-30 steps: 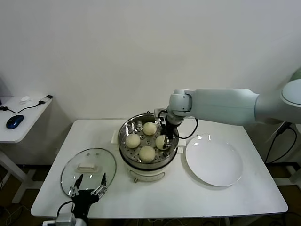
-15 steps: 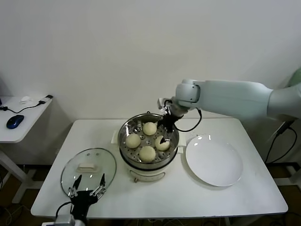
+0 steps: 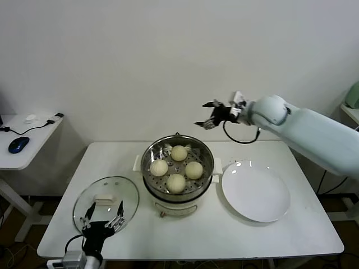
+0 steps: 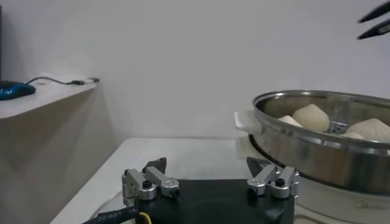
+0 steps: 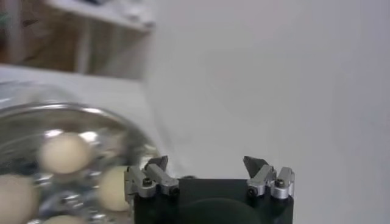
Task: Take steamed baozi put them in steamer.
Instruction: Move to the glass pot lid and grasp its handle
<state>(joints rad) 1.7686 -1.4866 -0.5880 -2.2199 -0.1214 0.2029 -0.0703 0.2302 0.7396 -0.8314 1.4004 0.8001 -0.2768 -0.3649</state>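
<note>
The steamer (image 3: 148,178) stands mid-table, a shiny steel pot on a cream base. Several cream-white steamed baozi (image 3: 179,152) lie apart on its perforated tray. My right gripper (image 3: 203,115) hangs open and empty, high above the steamer's back right rim, near the wall. In the right wrist view the right gripper (image 5: 206,161) has nothing between its fingers, and baozi (image 5: 64,152) show far below. My left gripper (image 3: 104,214) rests open and empty low at the table's front left, over the lid. The left wrist view shows the left gripper (image 4: 207,164) beside the steamer (image 4: 317,149).
A round glass lid (image 3: 106,193) with a white handle lies front left of the steamer. A bare white plate (image 3: 255,193) sits to the steamer's right. A side table (image 3: 25,151) with a blue mouse (image 3: 17,144) stands at the far left.
My right gripper let go of a baozi inside the steamer, opened wide, and rose up and away toward the back right. The left arm stayed put.
</note>
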